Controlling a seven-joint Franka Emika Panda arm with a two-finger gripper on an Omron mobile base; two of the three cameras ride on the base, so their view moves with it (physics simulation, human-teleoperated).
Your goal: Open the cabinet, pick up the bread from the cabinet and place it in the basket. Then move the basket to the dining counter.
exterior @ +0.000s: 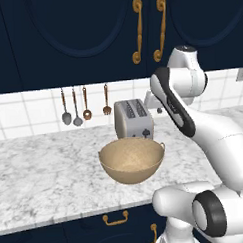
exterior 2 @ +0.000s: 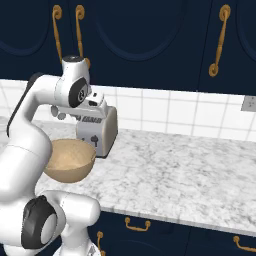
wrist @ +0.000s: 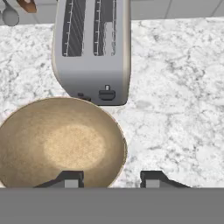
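Note:
The cabinet (exterior: 89,35) fills the wall above the counter, and its navy doors are shut, with two brass handles (exterior: 137,30) side by side at the seam. The bread is hidden. The round tan basket (exterior: 131,160) stands on the marble counter in front of a toaster, and nothing lies inside it (wrist: 57,144). My gripper (wrist: 112,179) hangs above the basket's right rim, looking down. Its fingers are apart and hold nothing. In the right base view the hand (exterior 2: 94,107) hovers over the toaster and the basket (exterior 2: 67,160). The dining counter is out of view.
A silver two-slot toaster (exterior: 133,118) stands right behind the basket, against the tiled wall. Several utensils (exterior: 75,109) hang on the wall to its left. Navy drawers with brass pulls (exterior: 116,219) lie below the marble counter (exterior 2: 190,170). A wall outlet (exterior 2: 248,103) is at the far right.

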